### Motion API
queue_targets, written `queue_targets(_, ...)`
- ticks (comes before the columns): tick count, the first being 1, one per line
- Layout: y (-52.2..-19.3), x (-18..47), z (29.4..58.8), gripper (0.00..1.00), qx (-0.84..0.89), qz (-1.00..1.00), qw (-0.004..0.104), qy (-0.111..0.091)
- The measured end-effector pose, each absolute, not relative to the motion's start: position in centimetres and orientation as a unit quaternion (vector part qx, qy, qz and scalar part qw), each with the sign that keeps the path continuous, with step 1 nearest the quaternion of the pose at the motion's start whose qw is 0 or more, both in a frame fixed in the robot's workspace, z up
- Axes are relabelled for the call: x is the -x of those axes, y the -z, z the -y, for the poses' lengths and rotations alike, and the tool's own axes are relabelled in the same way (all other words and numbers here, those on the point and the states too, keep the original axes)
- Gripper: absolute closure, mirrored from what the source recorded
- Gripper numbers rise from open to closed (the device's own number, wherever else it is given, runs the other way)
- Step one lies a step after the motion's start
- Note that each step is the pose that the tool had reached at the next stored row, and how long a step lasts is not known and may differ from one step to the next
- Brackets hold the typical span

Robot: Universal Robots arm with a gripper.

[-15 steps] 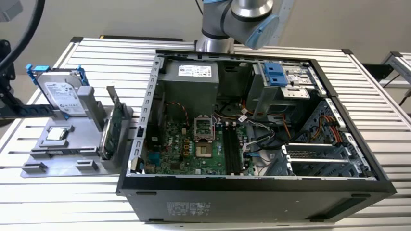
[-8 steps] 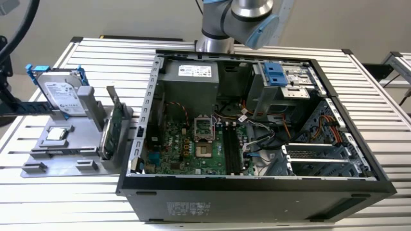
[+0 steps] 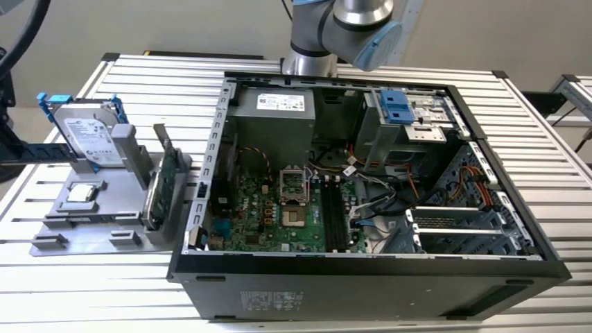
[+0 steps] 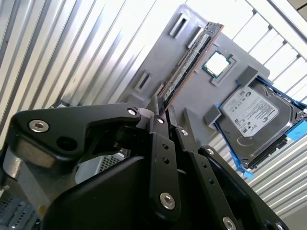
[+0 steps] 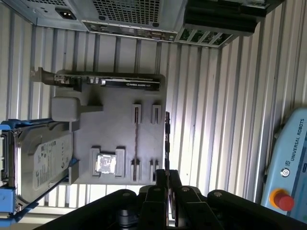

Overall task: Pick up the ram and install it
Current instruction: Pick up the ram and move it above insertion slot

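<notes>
The ram (image 4: 192,62) is a thin dark stick with a pale label strip, and its near end sits between my gripper's fingertips. In the first wrist view the ram (image 5: 166,139) shows edge-on, reaching out from the gripper (image 5: 166,176) above the edge of the grey parts tray (image 5: 115,139). The gripper (image 4: 160,111) is shut on the ram, well above the table. The open computer case (image 3: 370,173) lies on its side, with the dark memory slots (image 3: 335,215) on its green motherboard.
The tray (image 3: 93,208) holds a silver hard drive (image 3: 88,135) with blue rails, an upright green card (image 3: 162,191) and a processor chip (image 3: 83,193). A thin brownish line (image 5: 135,139) runs between two tray posts. A pendant with a red button (image 5: 288,167) lies nearby.
</notes>
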State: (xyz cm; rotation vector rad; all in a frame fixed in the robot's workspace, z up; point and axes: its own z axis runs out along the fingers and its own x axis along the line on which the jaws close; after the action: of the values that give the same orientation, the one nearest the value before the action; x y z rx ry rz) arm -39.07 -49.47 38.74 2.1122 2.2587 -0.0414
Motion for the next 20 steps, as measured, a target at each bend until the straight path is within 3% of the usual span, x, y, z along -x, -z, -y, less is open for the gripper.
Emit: queue_targets(20, -39.77, 39.06, 49.47, 1.0, -0.683, -0.73, 0.025, 0.013)
